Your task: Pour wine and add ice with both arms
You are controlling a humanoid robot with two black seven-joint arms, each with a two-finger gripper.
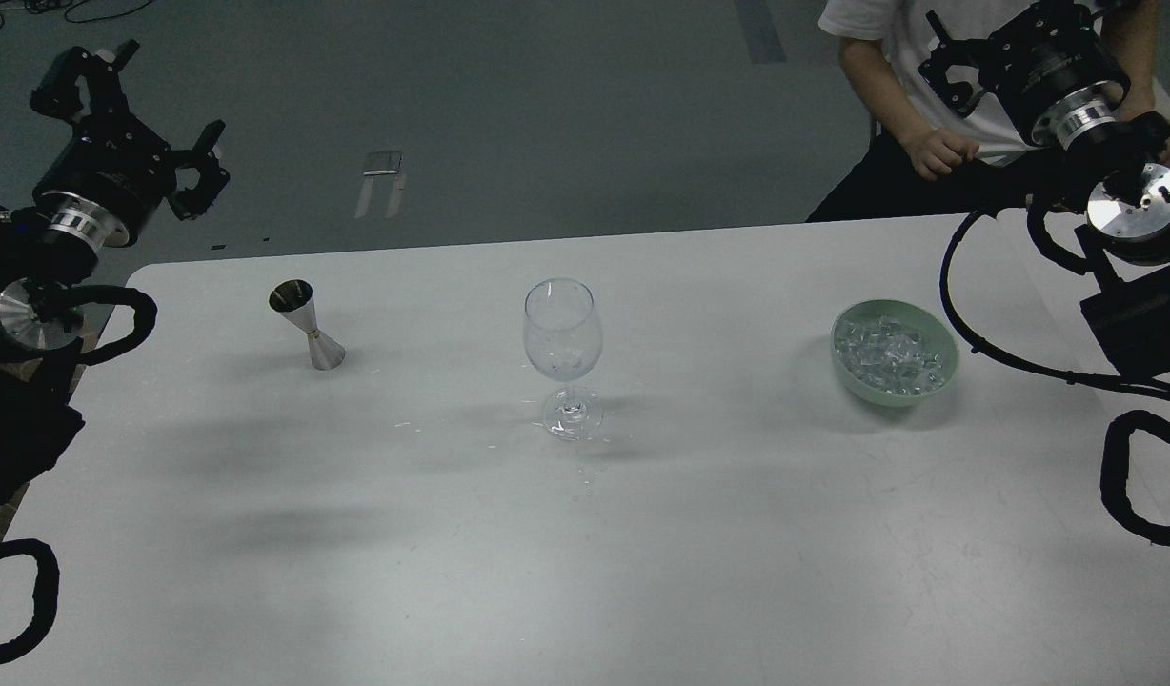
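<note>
A clear wine glass (563,333) stands upright at the table's middle. Its bowl holds something small and clear at the bottom; I cannot tell wine from ice there. A steel jigger (308,325) stands upright at the left. A pale green bowl (943,375) at the right holds the ice (890,353), many small clear cubes. My left gripper (166,95) is raised beyond the table's far left corner, open and empty. My right gripper (1018,33) is raised beyond the far right edge, open and empty. Both are far from the glass.
A person in a white shirt (928,143) sits behind the table's far right edge, close to my right gripper. A few clear drops (585,476) lie on the white table (642,572) around the glass's foot.
</note>
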